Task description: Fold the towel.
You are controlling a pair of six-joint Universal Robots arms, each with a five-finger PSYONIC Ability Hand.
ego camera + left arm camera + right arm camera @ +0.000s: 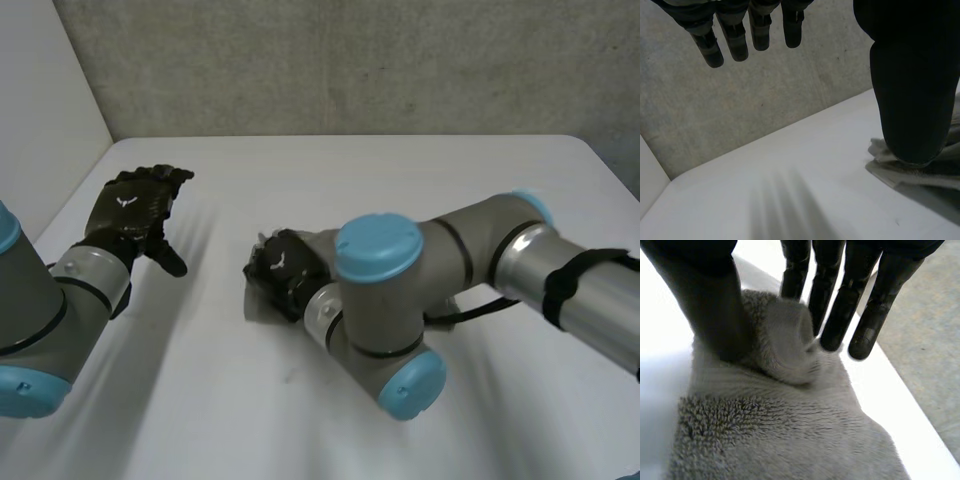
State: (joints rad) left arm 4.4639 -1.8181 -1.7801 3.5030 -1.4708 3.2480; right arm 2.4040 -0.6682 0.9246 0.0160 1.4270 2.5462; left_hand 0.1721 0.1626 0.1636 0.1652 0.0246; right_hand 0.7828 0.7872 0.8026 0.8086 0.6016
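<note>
At table centre, partly under the right arm, lies the towel (790, 440). Right hand (285, 268) is clamped on a raised roll of its cloth, thumb on one side and fingers on the other; edge or corner, cannot tell. Left hand (135, 212) hovers at about 10 o'clock from the towel, well apart, fingers straight and spread, holding nothing.

Risks:
- The pinch takes only a small roll, so a pull could let it slide out.
- With one held point, the free side may trail or twist and skew the fold.
- Nothing pins the towel to the table (400, 170), so the whole cloth may drag instead of folding over.
</note>
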